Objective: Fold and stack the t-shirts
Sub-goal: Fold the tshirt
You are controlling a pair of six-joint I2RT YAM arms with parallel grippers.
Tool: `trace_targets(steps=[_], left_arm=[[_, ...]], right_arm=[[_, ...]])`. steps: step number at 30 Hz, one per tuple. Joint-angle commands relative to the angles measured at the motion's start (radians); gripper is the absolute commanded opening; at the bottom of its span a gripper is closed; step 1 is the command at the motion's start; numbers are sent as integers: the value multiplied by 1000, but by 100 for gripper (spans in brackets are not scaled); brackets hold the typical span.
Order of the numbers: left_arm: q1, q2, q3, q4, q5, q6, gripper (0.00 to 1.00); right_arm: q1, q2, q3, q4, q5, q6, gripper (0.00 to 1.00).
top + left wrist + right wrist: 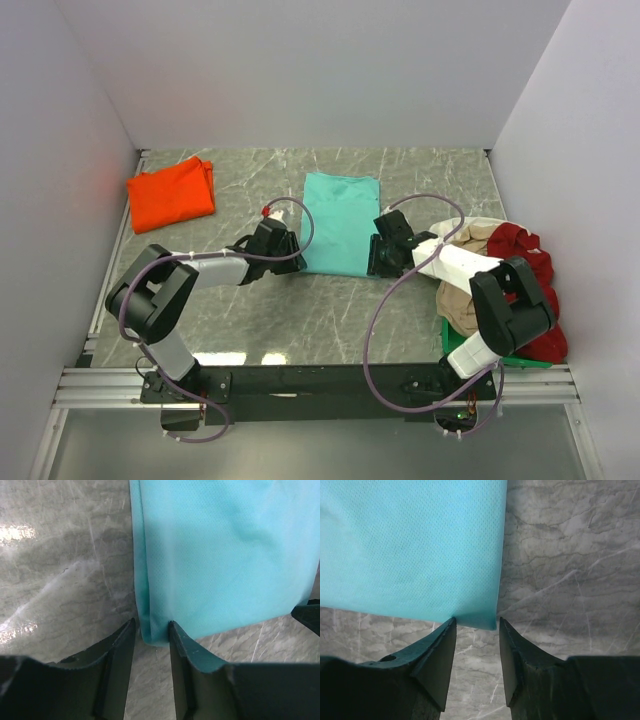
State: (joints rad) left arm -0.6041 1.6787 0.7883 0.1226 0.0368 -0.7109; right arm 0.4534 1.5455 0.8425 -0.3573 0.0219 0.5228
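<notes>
risk first: each end effector has only the very tip of a corner between its fingers, so a close from here may catch just the top layer of the teal shirt [340, 222], or nothing. the folded edges would then peel apart on the lift. if one side holds and the other slips, the next fold will probably go skew. the fingertips also sit low over the bench [250, 310], so more descent risks scraping it. positions: the teal shirt lies flat as a long folded strip mid-bench, its near edge toward the arms. left end effector [151, 627] is at the shirt's near-left corner, fingers spread a little, the corner filling the gap, not visibly pinched. right end effector [477, 622] is at the near-right corner, fingers spread wider, the corner lying nearer its right finger than its left, bare bench showing beside it. orange shirt [172, 193] sits folded, well to the left of the teal shirt; an unfolded pile [500, 260] lies to its right.
</notes>
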Motion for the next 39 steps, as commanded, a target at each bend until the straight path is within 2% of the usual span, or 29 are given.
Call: trace_targets(steps=[1,13,18,23,27,35,38,39], left_arm=[[-11,-5,-34,-28,5,-15,40],[-26,15,-58,-28,14,-28,38],[-36,19,-70,-37,6,-38,31],[-37,16,-84,-41,-6,-39,26],[-46,26,-93,-43,0,-44,25],[-66,29,-124,-40,0,-55,27],[-78,50,-123,-26,6,-53,19],[-80,58,-123,-21,9,-55,10]], right_arm=[[-9,19,-19,40,0,-3,46],[-9,44,-48,61,-17,6,42],[-7,42,-49,58,-17,6,39],[-7,33,-54,50,-10,5,31],[-7,28,-59,50,-10,8,18],[-7,33,-57,50,-19,8,10],[-7,31,-57,47,-19,6,8],[-7,31,-57,46,-14,5,6]])
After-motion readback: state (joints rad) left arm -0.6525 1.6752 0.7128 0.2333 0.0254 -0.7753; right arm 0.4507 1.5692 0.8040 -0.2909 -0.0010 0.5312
